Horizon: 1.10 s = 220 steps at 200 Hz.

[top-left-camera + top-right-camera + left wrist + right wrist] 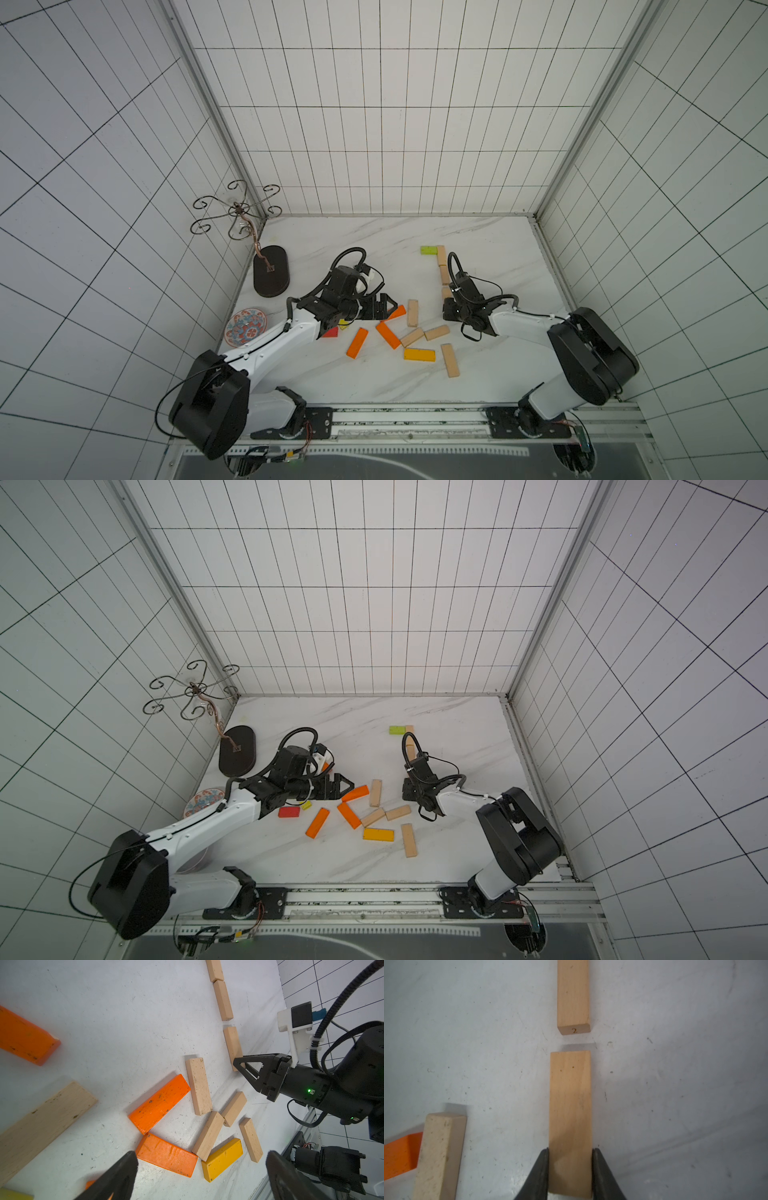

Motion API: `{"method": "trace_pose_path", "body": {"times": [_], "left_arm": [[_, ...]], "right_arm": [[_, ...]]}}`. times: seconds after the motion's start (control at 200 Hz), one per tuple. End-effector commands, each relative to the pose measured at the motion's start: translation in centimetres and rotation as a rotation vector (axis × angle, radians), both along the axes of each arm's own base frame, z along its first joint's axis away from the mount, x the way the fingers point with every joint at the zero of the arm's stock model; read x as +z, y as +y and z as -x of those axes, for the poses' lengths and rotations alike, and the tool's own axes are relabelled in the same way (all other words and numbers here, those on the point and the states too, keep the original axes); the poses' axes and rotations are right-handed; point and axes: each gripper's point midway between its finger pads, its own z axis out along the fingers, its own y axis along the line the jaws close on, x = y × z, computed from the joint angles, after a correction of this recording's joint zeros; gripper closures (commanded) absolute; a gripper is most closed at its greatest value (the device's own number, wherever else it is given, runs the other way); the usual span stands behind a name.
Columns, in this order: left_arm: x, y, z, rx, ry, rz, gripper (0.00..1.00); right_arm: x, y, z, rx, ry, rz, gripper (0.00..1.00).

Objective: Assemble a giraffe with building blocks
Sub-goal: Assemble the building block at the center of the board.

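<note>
Pinching pale block [570, 1105] w/ R jaws, had it in line w/ block marked 2 [573, 995]; L jaws wide open, empty.

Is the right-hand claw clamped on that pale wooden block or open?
Shut on it: the right gripper has black fingers pressing both sides of the pale block.

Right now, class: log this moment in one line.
right fingers: shut on pale block | pale block: aligned with numbered block, gap between | left fingers: open, near orange block

Row of blocks [441, 254] behind-right of loose blocks [412, 337] at ctr; plate [246, 326] & stand base [276, 286] far left.
</note>
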Motion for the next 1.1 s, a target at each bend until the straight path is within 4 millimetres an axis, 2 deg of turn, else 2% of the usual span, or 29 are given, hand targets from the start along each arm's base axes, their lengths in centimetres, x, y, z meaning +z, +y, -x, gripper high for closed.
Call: {"method": "trace_pose_path", "body": {"times": [0.0, 0.79, 1.095], "left_arm": [[0.2, 0.0, -0.1, -0.007, -0.018, 0.013, 0.04], [0.0, 0.2, -0.1, -0.005, -0.014, 0.016, 0.04], [0.0, 0.4, -0.1, 0.000, -0.014, 0.015, 0.04]], "right_arm": [[-2.1, -1.6, 0.9, -0.029, 0.078, 0.066, 0.79], [-2.4, -1.3, -0.4, -0.023, 0.085, 0.061, 0.78], [-2.2, -1.3, -0.5, -0.025, 0.082, 0.060, 0.73]]}}
